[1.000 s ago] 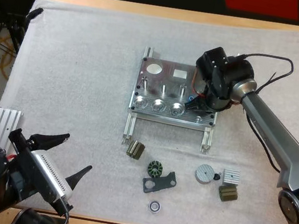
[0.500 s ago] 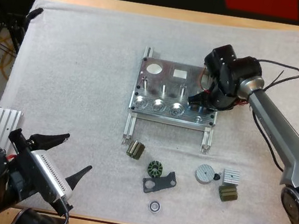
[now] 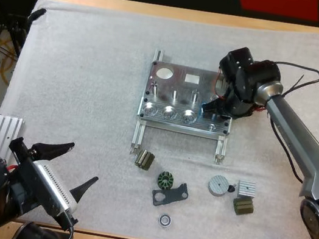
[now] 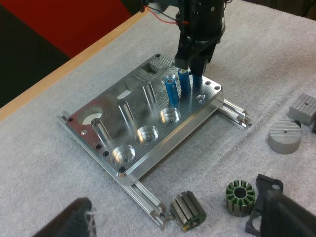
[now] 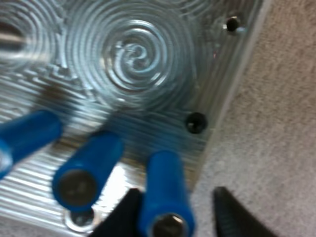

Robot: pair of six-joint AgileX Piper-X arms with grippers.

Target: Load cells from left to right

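Three blue cells (image 4: 184,80) stand on end, close together, at the right end of the metal fixture (image 3: 183,74). The fixture lies mid-way across the white mat (image 3: 82,69) covering the surface (image 3: 166,12).

My right gripper (image 3: 209,108) hangs directly over the cells, pointing down. From its wrist, its two fingers are apart and straddle the outermost cell (image 5: 165,190), the one closest to the fixture's edge. One finger is just beside the cell or against it; the other stands clear with a gap. Nothing is clamped any more.

Along the fixture's front row, three round pockets (image 4: 148,134) are empty.

My left gripper (image 3: 82,163) sits near the front left corner of the surface, well apart from the fixture, fingers spread wide and holding nothing. Small dark parts (image 3: 163,185) lie on the mat in front of the fixture.

I judge the step in hand is letting go of this cell. To do it well, I should:
- shift so the cell sits midway between the fingers
- open the fingers clear of its sides
- watch the neighbouring cell just beside it, which a stray finger could tip
- lift straight up until clear
- move the empty gripper away, leaving the cell upright where it stands
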